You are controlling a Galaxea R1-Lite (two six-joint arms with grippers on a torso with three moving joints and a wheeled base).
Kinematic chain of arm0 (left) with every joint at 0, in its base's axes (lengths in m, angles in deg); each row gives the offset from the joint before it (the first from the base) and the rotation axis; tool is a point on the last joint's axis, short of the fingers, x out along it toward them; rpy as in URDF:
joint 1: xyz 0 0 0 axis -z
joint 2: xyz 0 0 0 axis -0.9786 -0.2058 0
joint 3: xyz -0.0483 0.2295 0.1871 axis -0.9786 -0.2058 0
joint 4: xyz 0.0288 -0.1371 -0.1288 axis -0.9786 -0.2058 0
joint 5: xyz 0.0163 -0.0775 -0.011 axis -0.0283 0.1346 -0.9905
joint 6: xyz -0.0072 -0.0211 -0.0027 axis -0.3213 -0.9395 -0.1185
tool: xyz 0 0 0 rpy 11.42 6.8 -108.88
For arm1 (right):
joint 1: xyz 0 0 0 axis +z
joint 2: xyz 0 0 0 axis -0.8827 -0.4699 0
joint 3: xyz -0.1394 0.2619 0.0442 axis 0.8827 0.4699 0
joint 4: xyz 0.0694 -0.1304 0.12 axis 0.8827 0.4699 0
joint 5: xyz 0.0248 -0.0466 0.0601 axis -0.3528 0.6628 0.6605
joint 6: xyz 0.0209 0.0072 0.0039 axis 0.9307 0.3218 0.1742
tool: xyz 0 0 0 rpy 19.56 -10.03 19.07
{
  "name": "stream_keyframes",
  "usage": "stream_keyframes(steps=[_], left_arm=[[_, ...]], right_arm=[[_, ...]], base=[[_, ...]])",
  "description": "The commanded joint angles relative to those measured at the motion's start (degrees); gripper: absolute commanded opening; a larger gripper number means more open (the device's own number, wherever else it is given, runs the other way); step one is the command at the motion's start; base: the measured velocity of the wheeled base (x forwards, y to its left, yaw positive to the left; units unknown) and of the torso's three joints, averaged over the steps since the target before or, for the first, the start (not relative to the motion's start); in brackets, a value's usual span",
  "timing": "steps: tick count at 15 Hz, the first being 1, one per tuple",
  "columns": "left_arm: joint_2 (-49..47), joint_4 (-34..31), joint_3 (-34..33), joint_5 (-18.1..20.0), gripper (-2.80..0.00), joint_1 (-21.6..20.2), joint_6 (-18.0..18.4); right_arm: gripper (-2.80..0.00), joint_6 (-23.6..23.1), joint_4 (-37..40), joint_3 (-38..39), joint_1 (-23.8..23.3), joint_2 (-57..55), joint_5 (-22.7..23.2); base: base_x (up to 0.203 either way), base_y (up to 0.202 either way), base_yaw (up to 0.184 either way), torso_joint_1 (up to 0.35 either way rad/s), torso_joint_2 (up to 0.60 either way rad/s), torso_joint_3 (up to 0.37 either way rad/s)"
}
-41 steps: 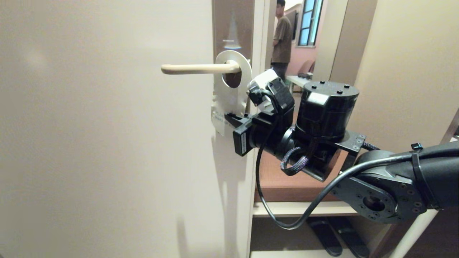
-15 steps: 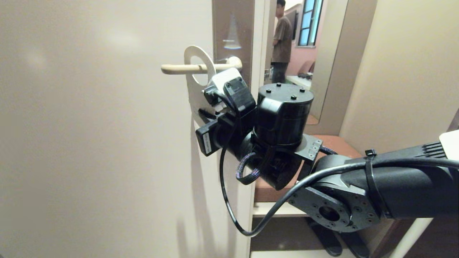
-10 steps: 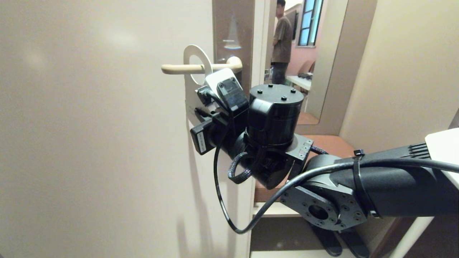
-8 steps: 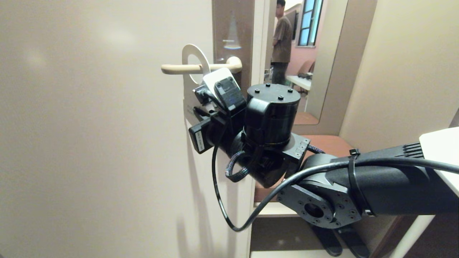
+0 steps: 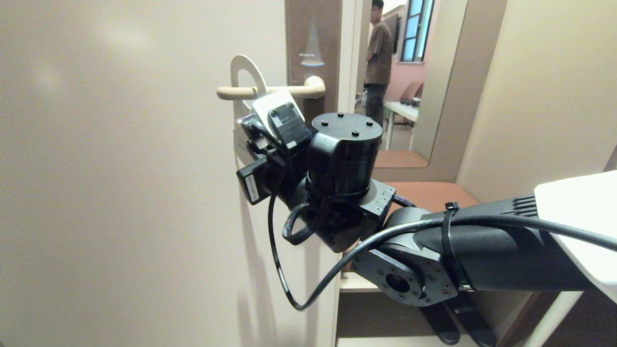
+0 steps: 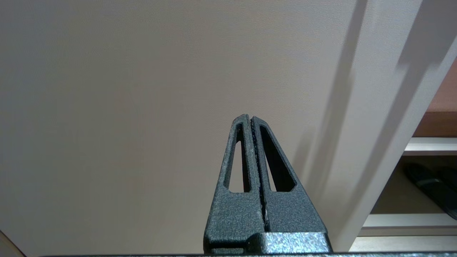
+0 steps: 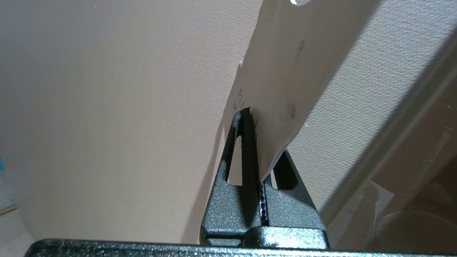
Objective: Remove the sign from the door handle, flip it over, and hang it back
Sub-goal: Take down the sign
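The white sign (image 5: 237,67) hangs with its oval hole round the cream door handle (image 5: 284,90), close to the lever's free end and tilted. My right gripper (image 7: 251,112) is shut on the sign's (image 7: 285,71) lower edge, where printed letters show on the white face beside one finger. In the head view my right arm's wrist (image 5: 337,159) covers the sign's lower half and the fingers. My left gripper (image 6: 251,117) is shut on nothing and faces the plain lower part of the door.
The handle sits on a tall brownish-grey backplate (image 5: 313,38) at the edge of the beige door (image 5: 120,183). Right of the door are a brown bench top (image 5: 429,193), dark slippers (image 5: 453,323) below it, and a person (image 5: 378,48) standing far back.
My right gripper has carried the sign leftwards along the handle, from the pivot end towards the free end, and the sign has turned more edge-on. The left arm has not moved.
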Motion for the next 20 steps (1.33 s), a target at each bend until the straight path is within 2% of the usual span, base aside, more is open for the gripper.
stream_keyframes(steps=[1,20], left_arm=[[0.0,0.02,0.0,-0.04,-2.8,-0.02,-0.03],[0.0,0.02,0.0,-0.04,-2.8,-0.02,-0.03]], right_arm=[[-2.8,-0.11,-0.21,-0.11,0.28,-0.5,-0.21],[-2.8,-0.9,-0.03,-5.55,2.4,-3.84,-0.12]], base=[[0.0,0.0,0.0,0.0,0.0,0.0],[0.0,0.0,0.0,0.0,0.0,0.0]])
